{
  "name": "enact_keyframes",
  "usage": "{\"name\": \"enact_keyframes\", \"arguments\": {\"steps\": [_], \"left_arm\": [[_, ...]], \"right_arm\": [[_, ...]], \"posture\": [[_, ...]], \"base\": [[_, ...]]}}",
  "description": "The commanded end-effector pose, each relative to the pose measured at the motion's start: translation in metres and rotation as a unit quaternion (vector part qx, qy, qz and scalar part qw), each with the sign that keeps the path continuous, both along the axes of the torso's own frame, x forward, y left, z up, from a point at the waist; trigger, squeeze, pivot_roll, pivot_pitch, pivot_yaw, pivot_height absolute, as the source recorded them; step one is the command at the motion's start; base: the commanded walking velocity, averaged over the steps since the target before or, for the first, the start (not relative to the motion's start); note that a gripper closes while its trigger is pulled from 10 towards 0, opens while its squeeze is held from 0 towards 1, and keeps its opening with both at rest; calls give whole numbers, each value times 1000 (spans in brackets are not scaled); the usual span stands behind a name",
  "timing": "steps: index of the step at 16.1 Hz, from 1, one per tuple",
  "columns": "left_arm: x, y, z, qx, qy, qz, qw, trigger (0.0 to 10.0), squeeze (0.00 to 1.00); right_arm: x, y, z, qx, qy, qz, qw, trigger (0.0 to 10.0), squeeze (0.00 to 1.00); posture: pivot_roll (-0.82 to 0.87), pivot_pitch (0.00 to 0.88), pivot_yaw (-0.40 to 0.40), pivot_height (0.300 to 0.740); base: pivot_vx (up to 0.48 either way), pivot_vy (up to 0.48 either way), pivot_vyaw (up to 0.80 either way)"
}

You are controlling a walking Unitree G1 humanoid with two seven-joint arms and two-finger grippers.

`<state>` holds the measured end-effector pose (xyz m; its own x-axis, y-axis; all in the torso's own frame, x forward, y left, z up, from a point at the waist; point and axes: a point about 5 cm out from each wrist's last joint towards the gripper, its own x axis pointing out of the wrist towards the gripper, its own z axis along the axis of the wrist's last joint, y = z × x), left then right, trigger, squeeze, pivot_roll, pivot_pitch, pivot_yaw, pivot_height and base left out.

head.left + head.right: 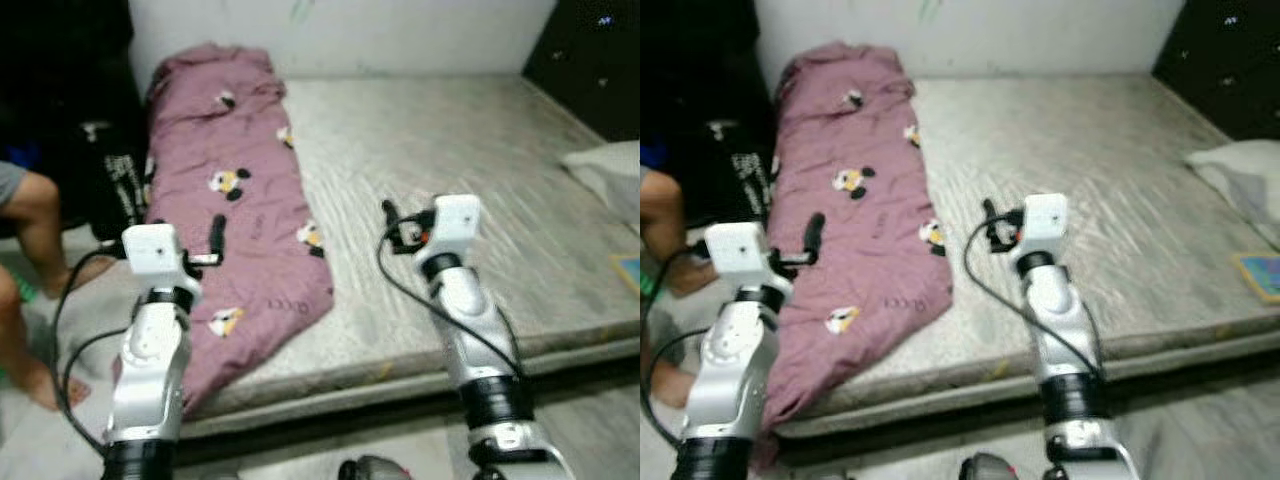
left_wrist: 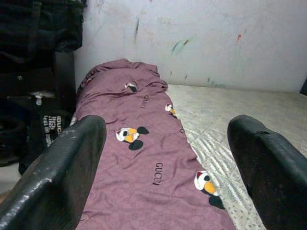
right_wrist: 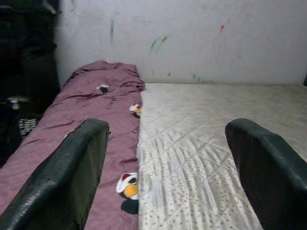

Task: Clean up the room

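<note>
Purple blanket (image 1: 235, 215) on mattress (image 1: 450, 160) — grippers spread

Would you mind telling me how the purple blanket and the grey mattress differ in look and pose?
The purple blanket is crumpled, printed with cartoon figures; the grey mattress lies flat with a fine woven pattern. The blanket covers only the mattress's left strip and droops over its front edge. Both lie below the open left pincer and right pincer.

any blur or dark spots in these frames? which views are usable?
Both eye views: soft, slightly blurred, far left nearly black. Left wrist view: sharp on the purple blanket, the open left gripper fingers out of focus. Right wrist view: clear on the mattress, dark at left.
</note>
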<state>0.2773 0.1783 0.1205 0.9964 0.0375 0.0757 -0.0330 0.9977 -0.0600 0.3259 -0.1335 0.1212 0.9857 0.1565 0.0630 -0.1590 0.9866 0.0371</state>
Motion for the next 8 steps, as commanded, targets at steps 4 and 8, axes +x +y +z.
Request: {"name": "enact_keyframes", "arguments": {"steps": [4,8], "left_arm": [[-8,3,-4,3,5,12,1000,10000,0],[-8,2,-5,12,11,11,1000,10000,0]], "right_arm": [[-10,-2,-2,-5,1,1,1000,10000,0],[-18,-3,-6,-3,12,0,1000,10000,0]], "posture": [[-35,0,-22,740],[-42,13,-21,711]], "base": [[0,0,0],[0,0,0]]}}
